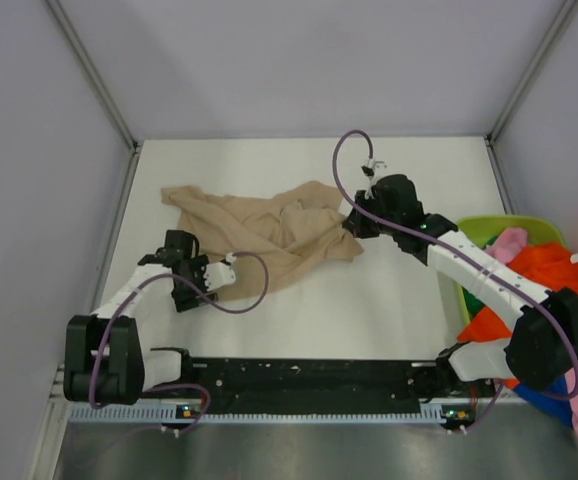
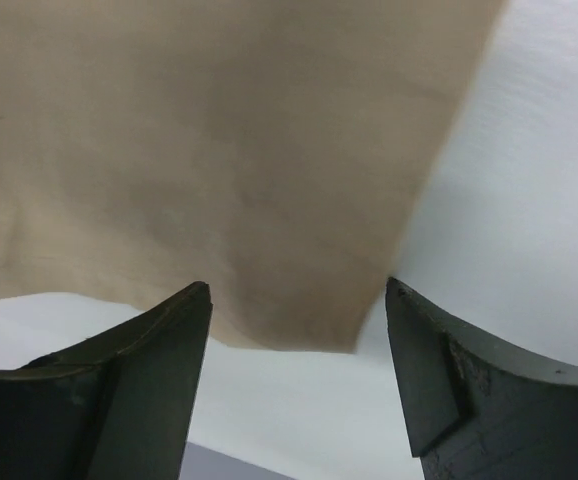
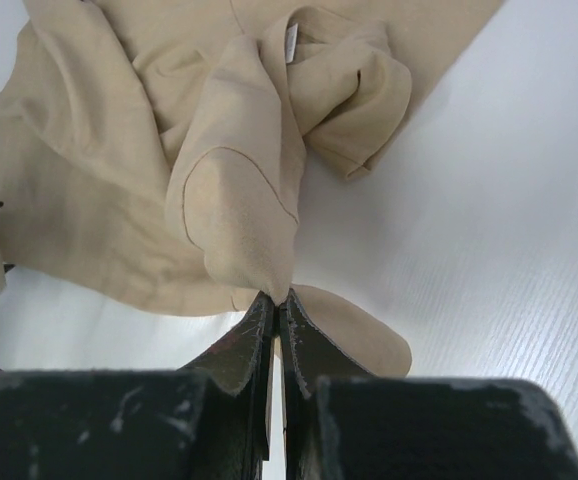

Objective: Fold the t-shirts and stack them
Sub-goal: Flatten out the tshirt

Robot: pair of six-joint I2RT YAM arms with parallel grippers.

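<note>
Tan t-shirt lies crumpled; our right hand clenches one thin fold, which we fear may slip; left hand released.

tan tee hem, fingers spread apart

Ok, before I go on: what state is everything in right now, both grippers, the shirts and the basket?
Tan cloth t-shirt: unfolded, crumpled on the table.
Right gripper: shut on a bunched fold of the tan shirt.
Left gripper: open at the tan shirt's edge, gripping nothing.
Lime-green plastic basket: loaded with shirts.
Bright orange t-shirt: unfolded, spilling over the basket.
Pink t-shirt: unfolded, in the heap.
Blue t-shirt: unfolded, mostly hidden.
</note>
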